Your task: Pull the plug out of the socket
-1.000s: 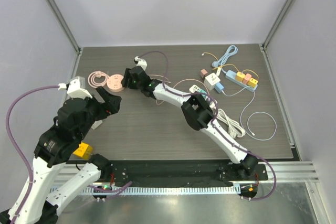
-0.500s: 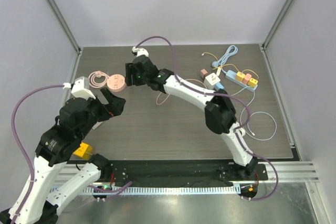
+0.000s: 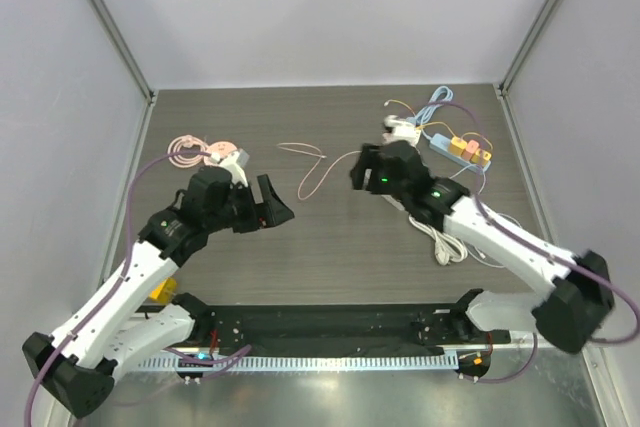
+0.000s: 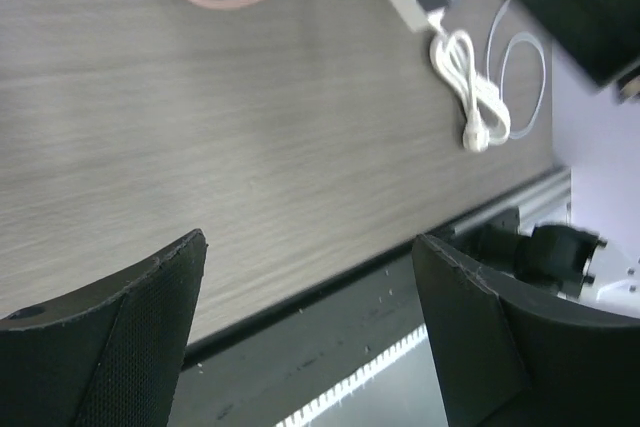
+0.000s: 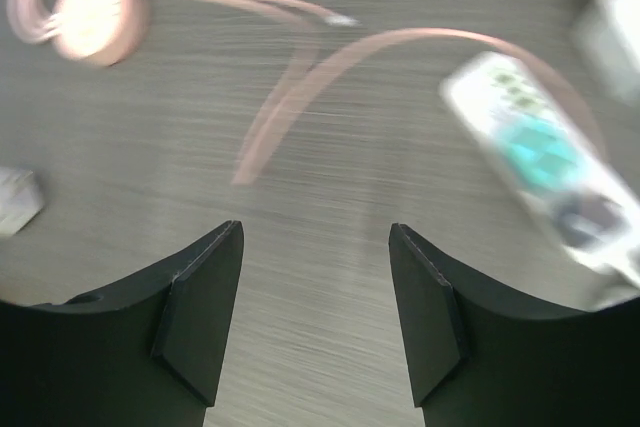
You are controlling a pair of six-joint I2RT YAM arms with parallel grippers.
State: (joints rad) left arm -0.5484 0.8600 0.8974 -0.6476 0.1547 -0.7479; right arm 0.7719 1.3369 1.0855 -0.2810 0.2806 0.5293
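- Both grippers are moving in on the middle of the table (image 3: 330,247). Neither was there a second ago.
- The right gripper (image 3: 357,169), which was stretched far over to the left side a second ago, is now hanging over right-centre. Its jaws are standing wide apart with only bare tabletop showing between them.
- The left gripper (image 3: 278,205), tucked back by the left edge before, is now reaching toward the centre. Its jaws are also spread wide and holding nothing.
- A teal plug (image 5: 537,162) is sitting in the white power strip (image 5: 488,97), off to the right in the right wrist view and outside the jaw gap. From above, the right arm (image 3: 470,232) is hiding most of the strip.
- A blue strip (image 3: 445,144) with yellow and orange plugs is lying at the far right. I am judging the teal plug to be the target, since both wrist cameras are taking it in, but the task does not say.
- The pink cable (image 3: 315,162) is lying loose between the two grippers, and the pink disc (image 3: 217,154) is resting far left. Both are clear of the jaws.
- Nothing is being pulled yet and the plug is looking fully seated. The shift reads as an approach, likely leading to one gripper steadying the strip while the other grips the plug.
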